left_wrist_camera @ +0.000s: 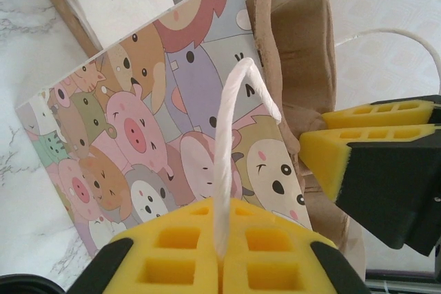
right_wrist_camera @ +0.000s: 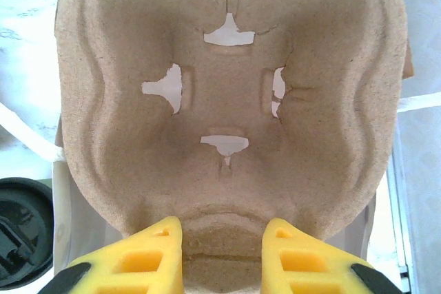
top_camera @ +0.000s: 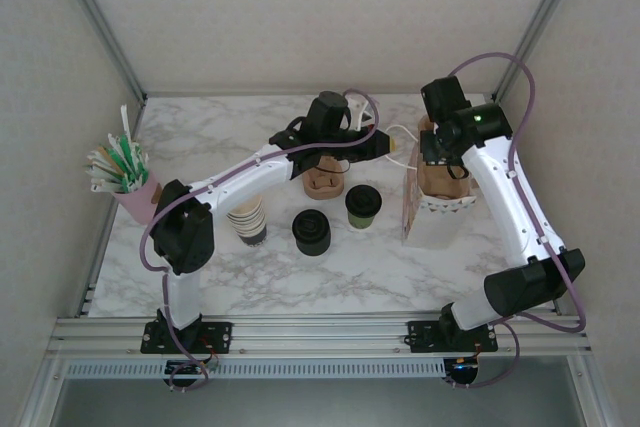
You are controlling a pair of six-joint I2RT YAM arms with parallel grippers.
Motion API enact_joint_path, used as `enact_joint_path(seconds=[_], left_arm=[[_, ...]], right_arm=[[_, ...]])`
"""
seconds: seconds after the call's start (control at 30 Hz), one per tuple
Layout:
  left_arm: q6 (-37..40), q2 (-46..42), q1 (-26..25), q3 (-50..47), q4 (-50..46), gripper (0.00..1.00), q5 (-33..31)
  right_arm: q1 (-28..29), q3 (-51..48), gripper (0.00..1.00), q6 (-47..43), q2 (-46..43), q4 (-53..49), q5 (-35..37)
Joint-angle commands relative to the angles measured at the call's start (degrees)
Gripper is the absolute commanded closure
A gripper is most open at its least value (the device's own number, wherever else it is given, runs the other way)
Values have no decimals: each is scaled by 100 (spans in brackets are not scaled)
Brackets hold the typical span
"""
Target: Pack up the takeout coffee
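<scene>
While the left gripper [left_wrist_camera: 220,239] pinches its fingers together on the white cord handle [left_wrist_camera: 231,142] of the cartoon-animal paper bag [left_wrist_camera: 151,142], the right gripper [right_wrist_camera: 222,253] is clamped on a brown moulded-pulp cup carrier [right_wrist_camera: 227,46]. The takeout coffee [top_camera: 362,205], a small olive-green paper cup with a round black lid, stands on the marble table [top_camera: 200,277] just left of the bag. Its thin wall would likely dent, so a gentle hold below the lid, kept upright, seems safest.
</scene>
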Motion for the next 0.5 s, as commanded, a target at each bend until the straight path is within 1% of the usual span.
enact_joint_path(seconds=[0.0, 0.17, 0.27, 0.4, 0.47], left_arm=[[-49, -263, 36, -42, 187, 97, 4], [-58, -281, 36, -39, 200, 97, 2], [-49, -276, 39, -42, 188, 97, 2], [-58, -272, 39, -42, 220, 97, 11], [-58, -267, 45, -28, 219, 97, 11]], right_arm=[[-37, -40, 80, 13, -184, 149, -328], [-119, 67, 81, 102, -364, 200, 29], [-186, 147, 81, 61, -467, 253, 45], [-238, 155, 80, -17, -493, 343, -480], [-256, 119, 81, -11, -486, 364, -572]])
